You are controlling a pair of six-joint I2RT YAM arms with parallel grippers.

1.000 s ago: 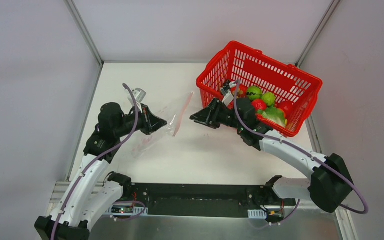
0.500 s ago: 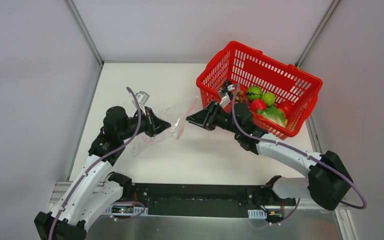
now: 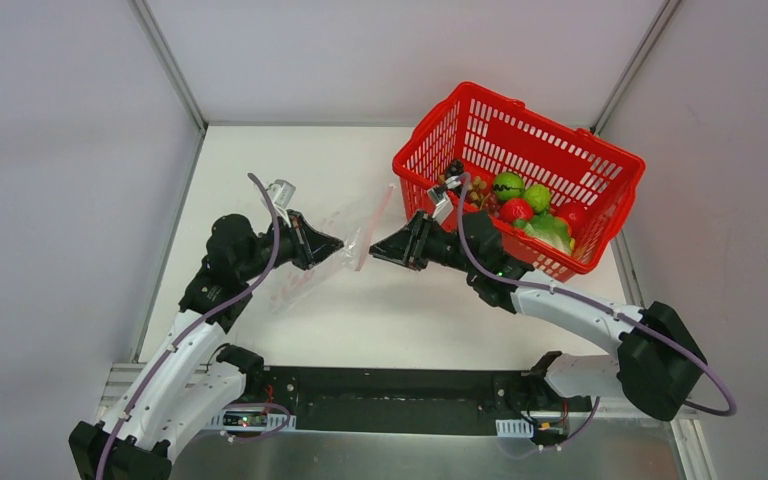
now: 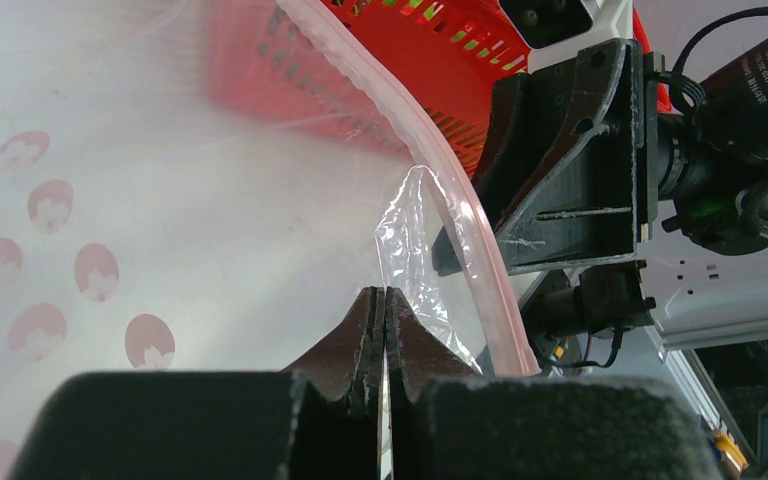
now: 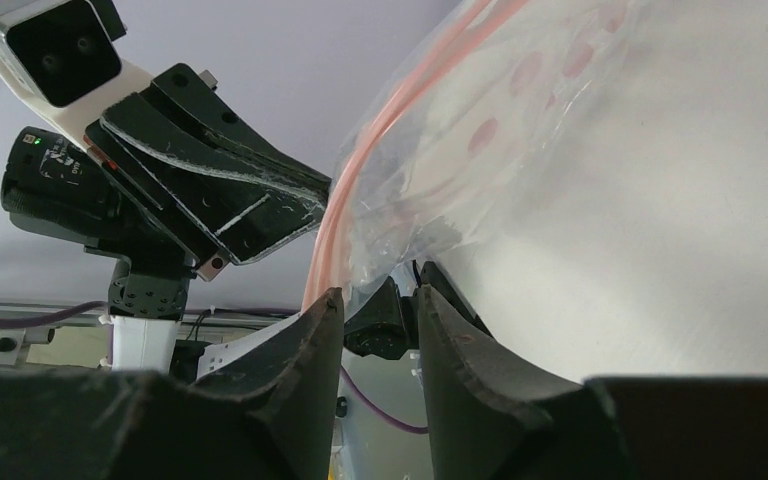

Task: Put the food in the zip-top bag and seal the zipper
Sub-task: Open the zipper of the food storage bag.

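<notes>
The clear zip-top bag (image 3: 305, 270) hangs above the white table left of centre, its red-pink zipper (image 3: 375, 222) strip towards the basket. My left gripper (image 3: 338, 243) is shut on the bag's film just behind the mouth; in the left wrist view the crinkled film (image 4: 410, 240) rises from the closed tips (image 4: 380, 292) beside the zipper (image 4: 460, 220). My right gripper (image 3: 375, 248) is partly shut, its tips (image 5: 380, 295) right at the zipper (image 5: 355, 180) and facing the left gripper (image 5: 220, 190). The food (image 3: 525, 205), green and red round fruits and lettuce, lies in the red basket.
The red mesh basket (image 3: 520, 125) stands at the back right, just behind my right arm, and shows blurred in the left wrist view (image 4: 400, 60). Grey walls with metal rails enclose the table on three sides.
My right gripper has moved slightly left at the bag's mouth. My left gripper has shifted slightly right with the bag's edge in it.
</notes>
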